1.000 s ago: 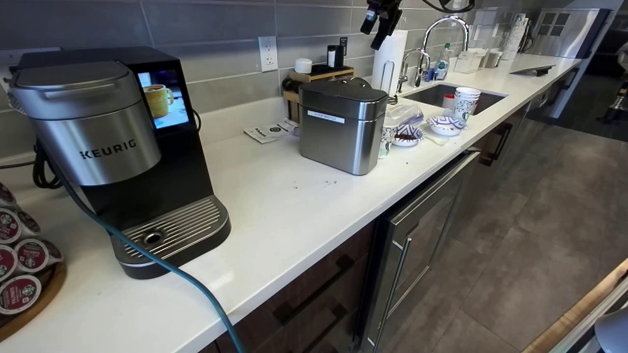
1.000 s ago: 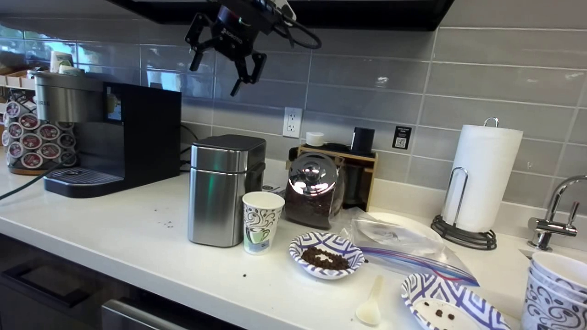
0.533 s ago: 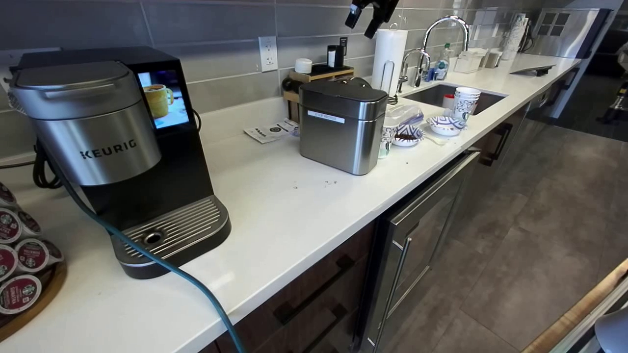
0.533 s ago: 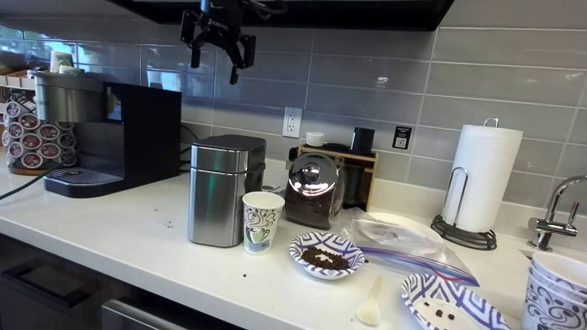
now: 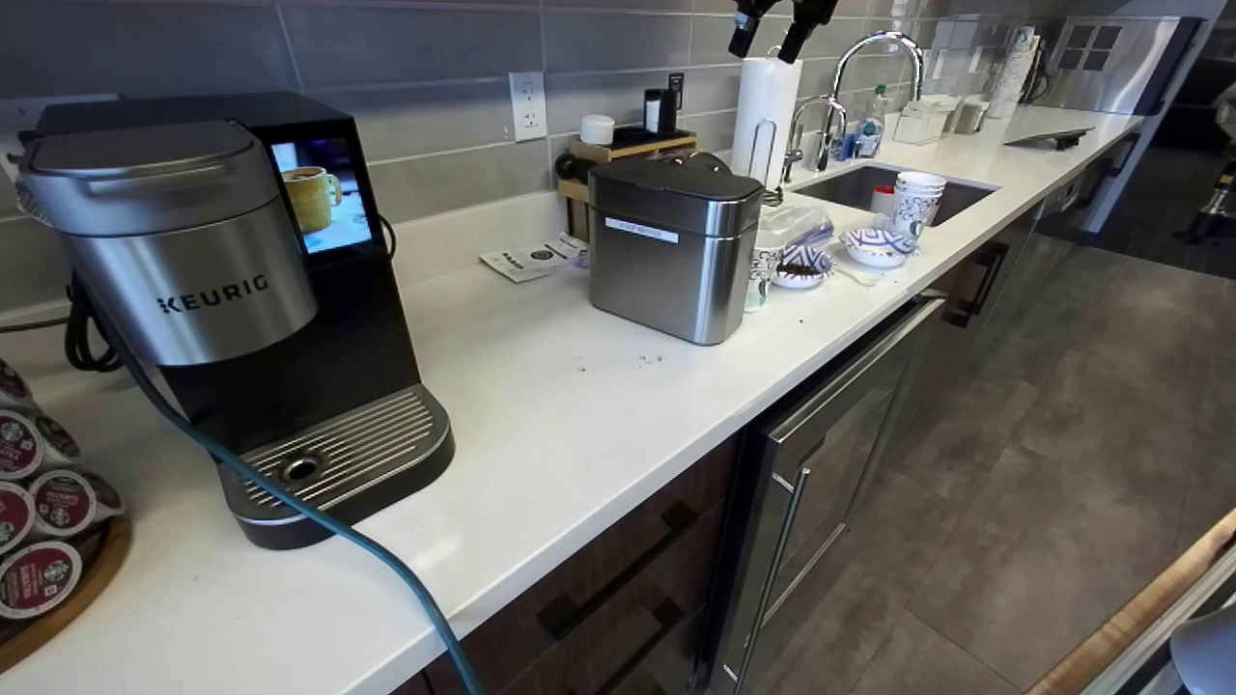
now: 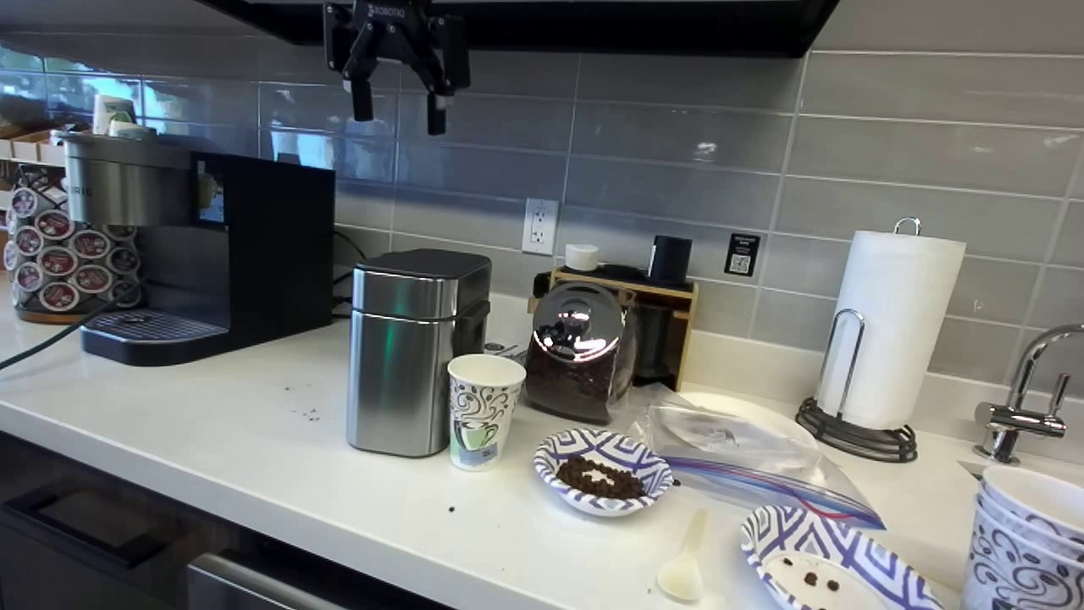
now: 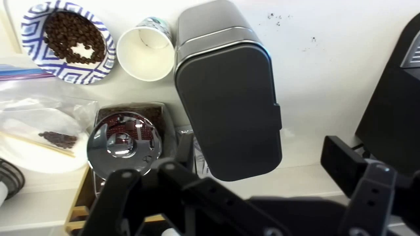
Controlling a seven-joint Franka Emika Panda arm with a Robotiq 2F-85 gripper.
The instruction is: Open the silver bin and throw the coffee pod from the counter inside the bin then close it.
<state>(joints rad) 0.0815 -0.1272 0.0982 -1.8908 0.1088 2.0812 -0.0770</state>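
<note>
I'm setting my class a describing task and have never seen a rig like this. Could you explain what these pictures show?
The machine is a robot arm, of which you mostly see the black two-fingered gripper. Two pictures come from cameras standing outside the robot; the third comes from its wrist, looking down onto the dark lid of the silver bin.

The white counter carries that bin, its lid shut, a Keurig coffee machine, a stack of pods, a patterned paper cup beside the bin, and a patterned bowl of coffee beans, among other things. I cannot make out a loose coffee pod.

Nothing is held: the gripper's fingers stand apart, higher than the bin.
</note>
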